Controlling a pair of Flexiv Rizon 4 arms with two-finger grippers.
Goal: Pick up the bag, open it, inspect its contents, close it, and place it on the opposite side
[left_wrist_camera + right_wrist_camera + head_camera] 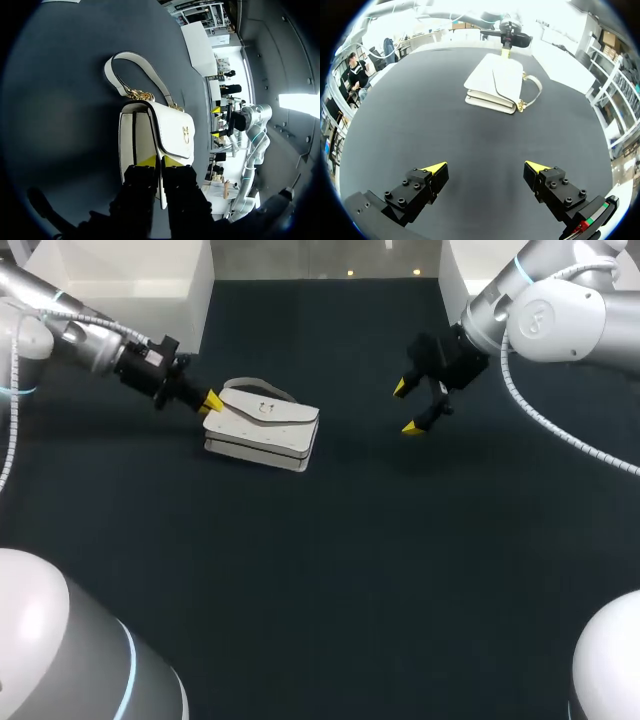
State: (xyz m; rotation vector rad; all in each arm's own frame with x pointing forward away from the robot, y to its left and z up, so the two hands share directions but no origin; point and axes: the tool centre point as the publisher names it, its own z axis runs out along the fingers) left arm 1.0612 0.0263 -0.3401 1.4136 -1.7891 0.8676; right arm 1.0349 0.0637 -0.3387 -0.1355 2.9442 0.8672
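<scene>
Dark table [380, 570], head view: bag [262, 425] is lying left of centre, toward the far side. Left gripper [212, 404] is sitting at its left end; right gripper [408, 408] is hanging wide, well apart.

Left wrist view: narrow fingers [172, 161] are pinching the front panel's side edge. This is a thin hold, likely to slip in lifting.

Right wrist view: jaws are gaping, with the bag far ahead and its body unsupported, so it is probably going to drag.

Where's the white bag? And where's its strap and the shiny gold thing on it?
white bag [250, 425], head view, on its top flap.
strap [127, 55], left wrist view, on the far bend of the loop.
gold clasp [186, 134], left wrist view, on the clasp's middle, on the flap.
</scene>
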